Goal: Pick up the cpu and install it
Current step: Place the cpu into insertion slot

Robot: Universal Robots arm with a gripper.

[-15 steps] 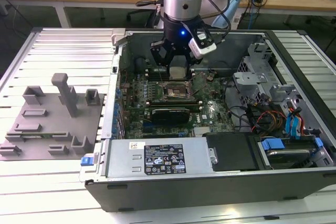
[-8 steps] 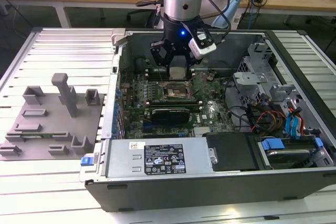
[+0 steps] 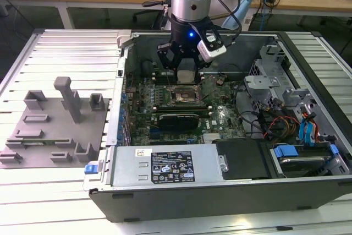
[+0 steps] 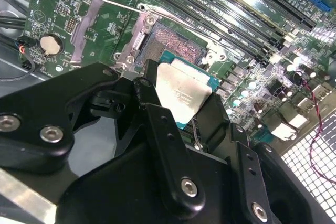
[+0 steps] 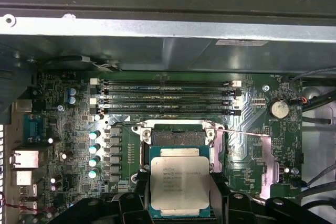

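The cpu point(image 5: 179, 182) is a flat square chip with a silvery top and a teal rim. My gripper point(image 5: 180, 195) is shut on it, a black finger pressing each side. It hangs level a little above the open motherboard socket point(image 5: 176, 136), overlapping the socket's near edge. The second wrist view has the cpu point(image 4: 184, 94) between the black fingers point(image 4: 152, 103), just short of the socket point(image 4: 176, 43) with its load plate swung open. In the exterior view my gripper point(image 3: 186, 75) holds the cpu point(image 3: 185, 76) over the socket point(image 3: 183, 95) inside the open computer case.
Memory slots point(image 5: 168, 98) lie beyond the socket and a thin retention lever point(image 5: 241, 132) sticks out beside it. A power supply point(image 3: 165, 166), cables point(image 3: 275, 122) and drive bays point(image 3: 305, 152) crowd the case. A grey fixture block point(image 3: 55, 122) sits on the table at the exterior view's left.
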